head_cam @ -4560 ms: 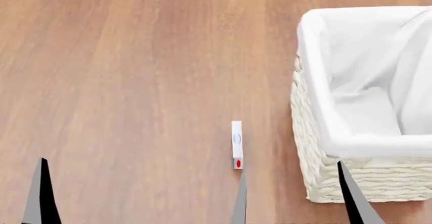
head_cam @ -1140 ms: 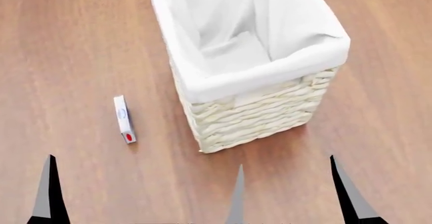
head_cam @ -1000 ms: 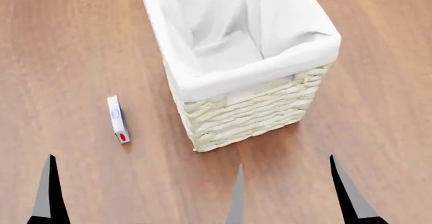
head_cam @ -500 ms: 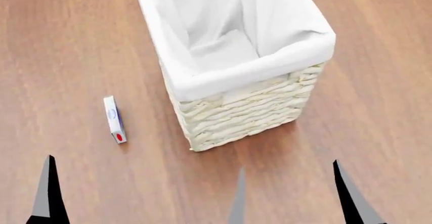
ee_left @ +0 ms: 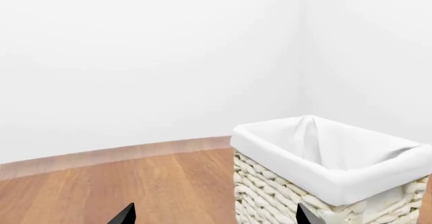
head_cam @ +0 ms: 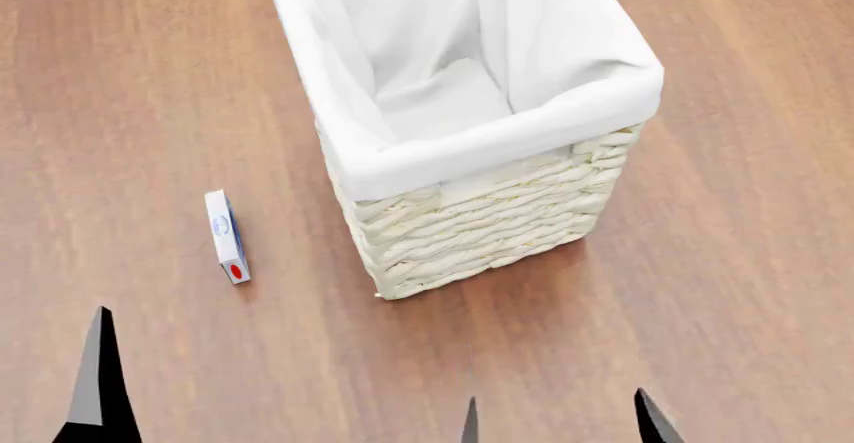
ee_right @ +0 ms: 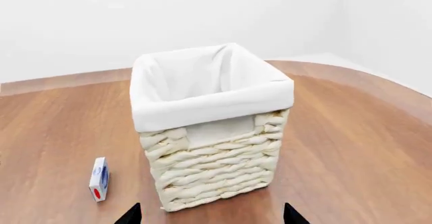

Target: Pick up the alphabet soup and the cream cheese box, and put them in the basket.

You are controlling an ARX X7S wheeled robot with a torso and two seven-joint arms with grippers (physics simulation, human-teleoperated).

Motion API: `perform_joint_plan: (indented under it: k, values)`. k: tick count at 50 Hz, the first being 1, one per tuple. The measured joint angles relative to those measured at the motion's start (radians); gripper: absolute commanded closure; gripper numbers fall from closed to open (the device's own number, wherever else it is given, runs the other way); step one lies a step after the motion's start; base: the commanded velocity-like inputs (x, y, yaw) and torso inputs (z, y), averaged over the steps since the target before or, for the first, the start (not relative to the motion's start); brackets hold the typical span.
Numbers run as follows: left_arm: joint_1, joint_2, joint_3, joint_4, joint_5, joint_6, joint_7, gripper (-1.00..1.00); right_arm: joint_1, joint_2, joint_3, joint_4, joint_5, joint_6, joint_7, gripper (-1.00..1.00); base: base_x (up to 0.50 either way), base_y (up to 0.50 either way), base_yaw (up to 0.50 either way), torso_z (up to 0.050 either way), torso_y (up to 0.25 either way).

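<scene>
1. Standing upright on the wooden floor [head_cam: 147, 93], the basket [head_cam: 467, 233] shows its white cloth lining [head_cam: 441, 83] folded over the rim; nothing lies inside it.
2. The cream cheese box [head_cam: 226, 235] rests on its thin edge on the floor, beside the basket but apart from it, red patch at its nearer end.
3. The alphabet soup appears in no view.
4. The left gripper [ee_left: 212, 216] has its tips spread wide, holding nothing.
5. The right gripper [ee_right: 210, 215] is likewise spread, empty, low before the basket.

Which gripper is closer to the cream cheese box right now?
Left. The left gripper sits just below the cream cheese box, slightly left; the right gripper is further off, below the basket's near corner.
</scene>
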Motion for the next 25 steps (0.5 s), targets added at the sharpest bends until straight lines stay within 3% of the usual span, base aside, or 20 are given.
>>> perform_joint_plan:
  k: [25]
  values:
    - [-0.01, -0.001, 0.016, -0.021, -0.004, 0.007, 0.002, -1.0, -0.044, 0.016, -0.058, 0.059, 0.055, -0.048, 0.002, -1.0, 0.0, 0.0, 0.0, 0.0, 0.0]
